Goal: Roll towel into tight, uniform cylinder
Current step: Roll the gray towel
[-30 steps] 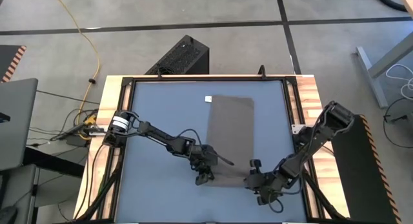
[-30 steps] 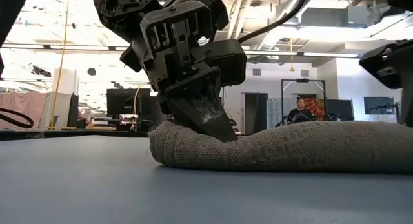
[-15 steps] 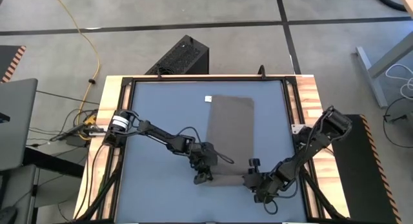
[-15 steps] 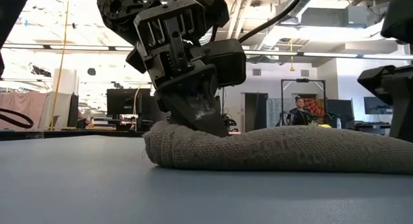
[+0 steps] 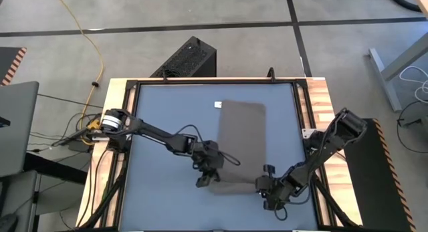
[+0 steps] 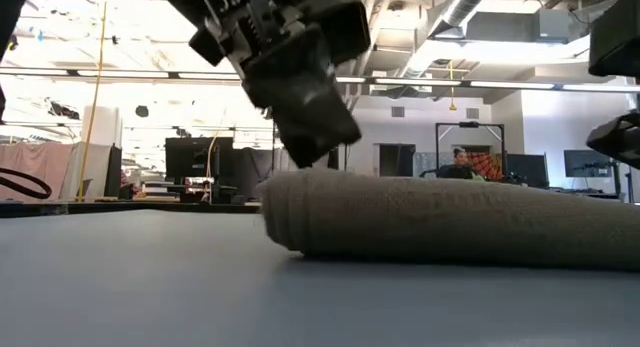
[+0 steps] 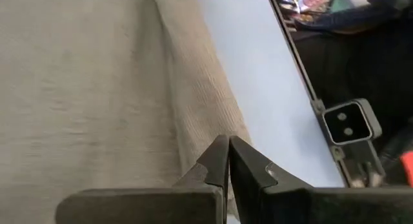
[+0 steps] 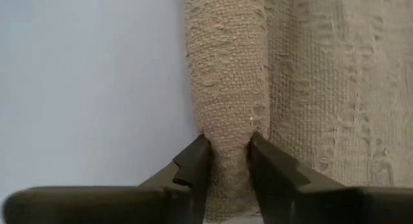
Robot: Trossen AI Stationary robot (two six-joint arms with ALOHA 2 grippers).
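High view: thin taupe grey-brown rectangular towel (image 5: 242, 142) lies on the blue-grey tabletop (image 5: 164, 118), right of centre, long axis running from far edge to near edge. Its near end is wound into a short roll lying crosswise, parallel to the table's near edge; the flat remainder stretches toward the far edge. Small white tag (image 5: 217, 104) sits at the far-left corner of the cloth.

Left gripper (image 5: 204, 179) hangs at the roll's left end, fingers pressed together with nothing between them. Right gripper (image 5: 266, 186) is at the roll's right end, fingers either side of the rolled end and touching it.

Low view shows what the overhead hides: roll profile is a fairly even low cylinder (image 6: 450, 219) resting on the table, the left gripper (image 6: 305, 112) just above its end rather than on it. It also catches the room behind, with a seated person (image 6: 462, 167) far off. Part of the right arm is cut off at the frame edge.

Left wrist view: closed fingertips (image 7: 227, 161) over the cloth edge, bare table beside. Right wrist view: coarse weave of the roll (image 8: 226, 88) seen lengthwise, finger pads (image 8: 193, 162) clasping its end, flat cloth next to it.

Around the table: black ribbed box (image 5: 185, 58) on the floor beyond the far edge, yellow cable (image 5: 93, 41) on the floor. Both arms reach over the table's near half.
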